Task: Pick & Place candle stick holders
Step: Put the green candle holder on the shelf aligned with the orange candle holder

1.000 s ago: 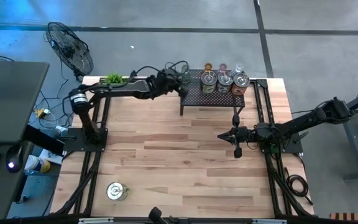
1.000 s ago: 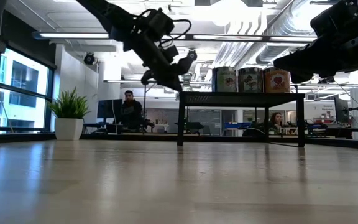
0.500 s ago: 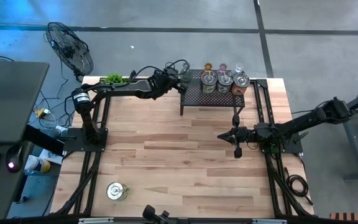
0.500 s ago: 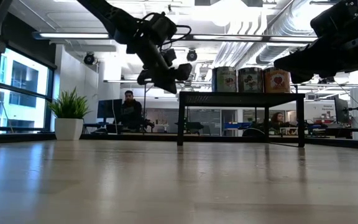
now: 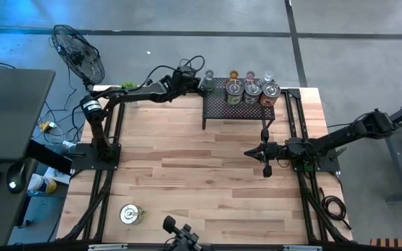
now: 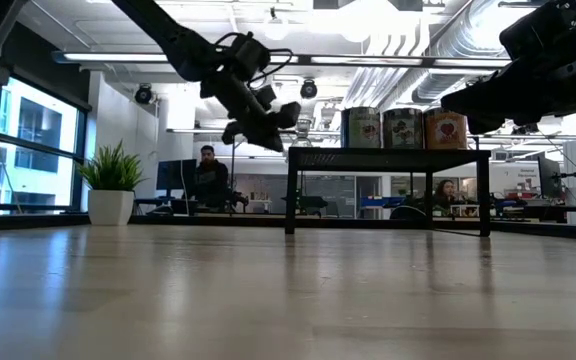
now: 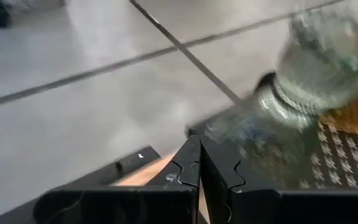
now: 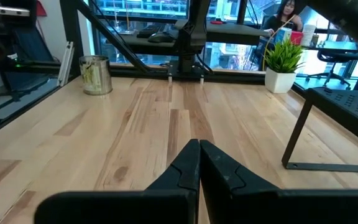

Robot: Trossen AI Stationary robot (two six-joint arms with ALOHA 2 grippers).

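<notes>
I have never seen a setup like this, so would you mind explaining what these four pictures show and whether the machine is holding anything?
This is a robot with two dark arms at a wooden table. One picture looks straight down on it, one looks level across the tabletop, and two come from cameras on the wrists.

On the black mesh rack at the far edge stand three metal tins, with small glass candle stick holders behind them. A fourth metal tin sits alone near the front left corner, and a potted plant stands at the far left.

The left end effector hovers shut beside the rack's left end, close to a pale glass holder, holding nothing. The right end effector waits shut and empty above the table's right side.
</notes>
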